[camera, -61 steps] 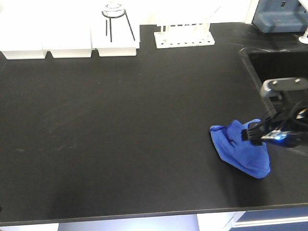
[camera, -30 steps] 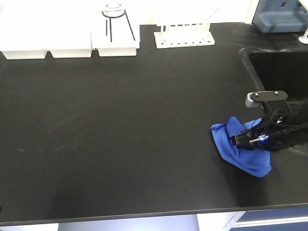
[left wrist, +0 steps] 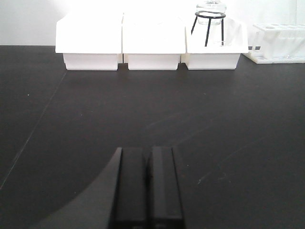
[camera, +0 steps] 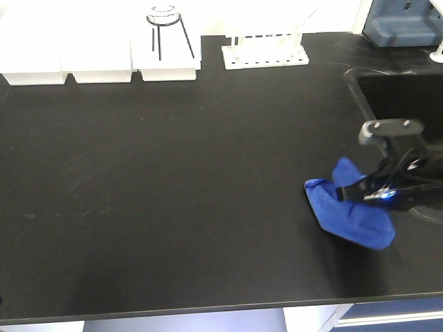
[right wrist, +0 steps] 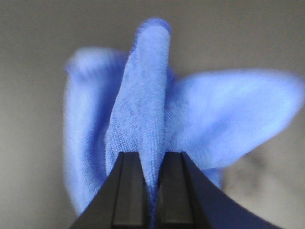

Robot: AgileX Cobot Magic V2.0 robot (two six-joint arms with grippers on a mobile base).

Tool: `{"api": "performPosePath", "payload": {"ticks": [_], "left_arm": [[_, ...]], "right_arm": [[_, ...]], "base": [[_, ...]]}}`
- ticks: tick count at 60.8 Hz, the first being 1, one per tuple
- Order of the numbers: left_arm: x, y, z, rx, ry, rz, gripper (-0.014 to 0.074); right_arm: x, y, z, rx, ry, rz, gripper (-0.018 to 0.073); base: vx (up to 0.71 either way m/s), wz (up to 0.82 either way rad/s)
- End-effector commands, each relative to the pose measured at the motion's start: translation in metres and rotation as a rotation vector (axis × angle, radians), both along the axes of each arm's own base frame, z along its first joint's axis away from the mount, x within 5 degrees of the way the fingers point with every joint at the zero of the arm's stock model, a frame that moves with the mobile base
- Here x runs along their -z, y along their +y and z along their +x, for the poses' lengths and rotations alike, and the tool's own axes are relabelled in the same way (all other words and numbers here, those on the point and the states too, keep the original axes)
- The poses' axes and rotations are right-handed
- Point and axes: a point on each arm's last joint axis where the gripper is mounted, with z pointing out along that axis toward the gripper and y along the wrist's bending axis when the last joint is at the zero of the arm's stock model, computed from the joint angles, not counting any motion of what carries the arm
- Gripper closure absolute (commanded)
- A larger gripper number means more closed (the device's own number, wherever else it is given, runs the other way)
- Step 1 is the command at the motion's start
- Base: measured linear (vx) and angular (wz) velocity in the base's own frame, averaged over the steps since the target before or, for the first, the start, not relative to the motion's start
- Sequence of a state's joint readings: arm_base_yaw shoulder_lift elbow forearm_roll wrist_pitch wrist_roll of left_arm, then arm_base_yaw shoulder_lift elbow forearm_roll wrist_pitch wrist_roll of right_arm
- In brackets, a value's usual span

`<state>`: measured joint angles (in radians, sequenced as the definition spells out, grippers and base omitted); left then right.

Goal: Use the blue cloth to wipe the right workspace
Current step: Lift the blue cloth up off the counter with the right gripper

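Note:
The blue cloth (camera: 349, 216) lies on a black countertop (camera: 173, 173) at the front right, next to a sink, with one fold pulled up into a peak. My right gripper (camera: 345, 191) is shut on that fold. In the right wrist view the cloth (right wrist: 143, 95) rises between the right gripper's (right wrist: 151, 160) two black fingers and spreads out on both sides. My left gripper (left wrist: 148, 151) is shut with nothing in it, low over bare black counter. The right workspace is in view.
White bins (camera: 66, 66) line the back edge, with a tripod stand holding glassware (camera: 166, 28) and a white tube rack (camera: 265, 52). A sink basin (camera: 401, 90) opens at the right behind my right arm. The counter's front edge (camera: 208, 308) is near.
My right gripper swung slightly left, then back up and right, closing on the cloth along the way. The held fold now stands higher and the cloth has slid a little to the right.

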<state>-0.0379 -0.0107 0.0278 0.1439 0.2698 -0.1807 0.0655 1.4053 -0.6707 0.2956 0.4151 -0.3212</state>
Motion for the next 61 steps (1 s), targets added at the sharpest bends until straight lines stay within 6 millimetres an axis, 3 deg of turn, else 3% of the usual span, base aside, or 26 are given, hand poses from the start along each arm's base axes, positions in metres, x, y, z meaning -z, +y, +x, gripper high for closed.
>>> {"api": "performPosePath", "payload": {"ticks": [1,16,24,32,42,53,61], "left_arm": [[0.002,-0.001,0.001,0.015,-0.069,-0.009,0.0602],[0.002,-0.001,0.001,0.015,-0.069,-0.009,0.0602],[0.002,-0.001,0.001,0.015,-0.069,-0.009,0.0602],[0.002,-0.001,0.001,0.015,-0.069,-0.009,0.0602],[0.002,-0.001,0.001,0.015,-0.069,-0.009,0.0602],[0.002,-0.001,0.001,0.015,-0.069,-0.009,0.0602],[0.002,-0.001,0.001,0.015,-0.069,-0.009,0.0602]], "right_arm": [[-0.044,-0.002,-0.005,0.007,-0.202,0.008,0.0564],[-0.120,-0.005,-0.059,0.007,-0.554,0.027,0.0564],[-0.146,-0.007,-0.091,0.003,-0.692,0.038,0.0564],[-0.159,-0.008,-0.117,-0.006,-0.772,0.046,0.0564],[-0.158,-0.009,-0.134,-0.037,-0.849,-0.007,0.0564],[-0.114,-0.014,-0.135,-0.004,-0.868,-0.039,0.0564],[-0.102,-0.018,-0.129,0.034,-0.957,-0.091,0.0564]], "base": [[0.00,0.00],[0.00,0.00],[0.00,0.00],[0.00,0.00],[0.00,0.00],[0.00,0.00],[0.00,0.00]]}}
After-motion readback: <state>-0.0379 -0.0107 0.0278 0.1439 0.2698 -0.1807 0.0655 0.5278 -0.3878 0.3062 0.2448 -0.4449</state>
